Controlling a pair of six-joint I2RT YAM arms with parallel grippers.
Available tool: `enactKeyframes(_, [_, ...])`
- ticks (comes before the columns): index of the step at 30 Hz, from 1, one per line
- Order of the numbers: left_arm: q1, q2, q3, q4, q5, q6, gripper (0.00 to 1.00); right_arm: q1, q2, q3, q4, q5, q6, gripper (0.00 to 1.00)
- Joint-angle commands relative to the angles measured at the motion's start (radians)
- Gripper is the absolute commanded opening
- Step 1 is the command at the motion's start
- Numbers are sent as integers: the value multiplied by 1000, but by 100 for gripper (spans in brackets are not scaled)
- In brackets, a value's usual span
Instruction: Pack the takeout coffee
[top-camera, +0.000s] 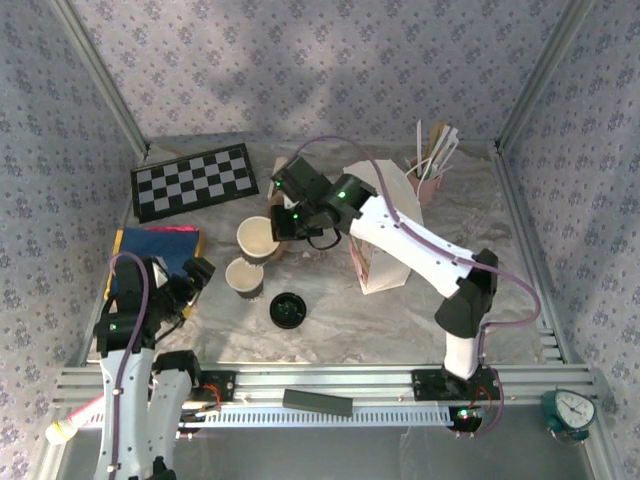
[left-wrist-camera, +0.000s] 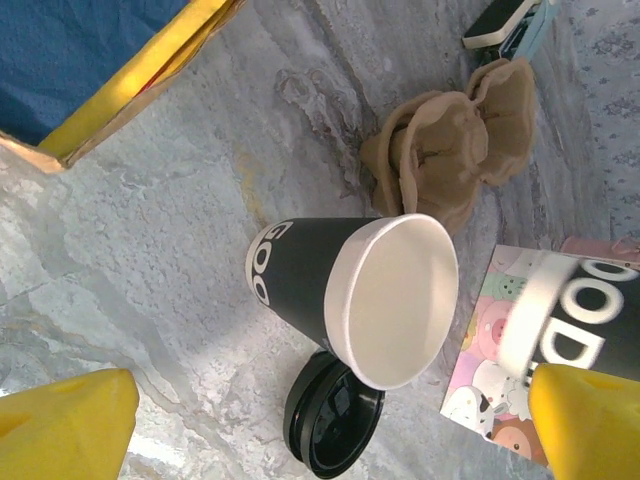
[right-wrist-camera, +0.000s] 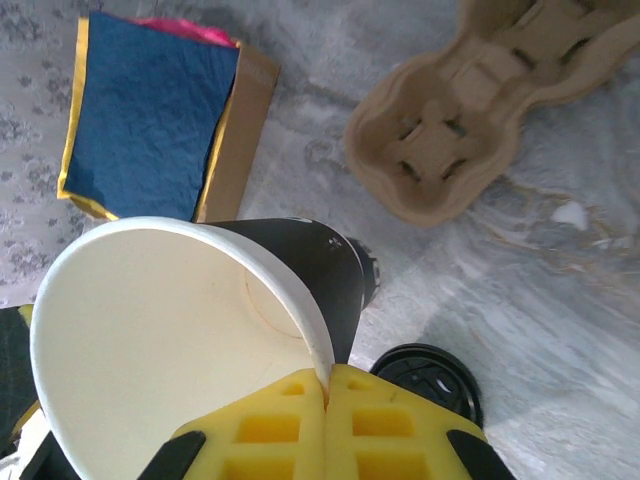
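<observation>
The right gripper (right-wrist-camera: 327, 400) has its yellow pads pressed together on the rim of a paper cup, one pad inside the wall and one outside. With no handle and a wide mouth, a rim pinch is the practical way for a narrow two-finger hand to carry it. I take this to be the takeout coffee cup (top-camera: 256, 240), since it is the one being handled. It sits left of the table's centre, just far of a second open cup (top-camera: 245, 277). It looks larger than that cup from above, so it may be raised, but I cannot tell whether its base touches the table.

The cardboard cup carrier (right-wrist-camera: 480, 100) lies just beyond the held cup with its wells facing up, probably where the cup is meant to go. A loose black lid (top-camera: 288, 310) lies flat on the table, near and to the right of the second cup. The left gripper (top-camera: 192, 280) is spread wide and holds nothing. It faces the second cup from the left, apparently waiting. A printed paper bag (top-camera: 378, 240) stands to the right of the cups.

The held cup has dark sides with white lettering and a white rolled rim. Its cream inside appears empty apart from a faint ring low down. Neither cup wears a lid at this moment, so capping looks not yet done.
</observation>
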Motion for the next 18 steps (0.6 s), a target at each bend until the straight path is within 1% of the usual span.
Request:
enactKeyframes(1, [7, 12, 54, 30, -2, 48, 100, -1, -68, 5, -102, 92, -26, 0])
enactKeyframes(6, [-9, 51, 98, 50, -2, 75, 100, -27, -151, -120, -106, 143, -22, 0])
enactKeyframes(9, [-38, 85, 126, 58, -4, 92, 100, -30, -176, -201, -124, 166, -28, 0])
enactKeyframes(13, [-125, 119, 150, 82, -47, 91, 100, -33, -174, -319, -83, 182, -25, 0])
enactKeyframes(18, [-240, 152, 153, 102, -119, 67, 100, -36, -133, -381, -21, 182, -16, 0])
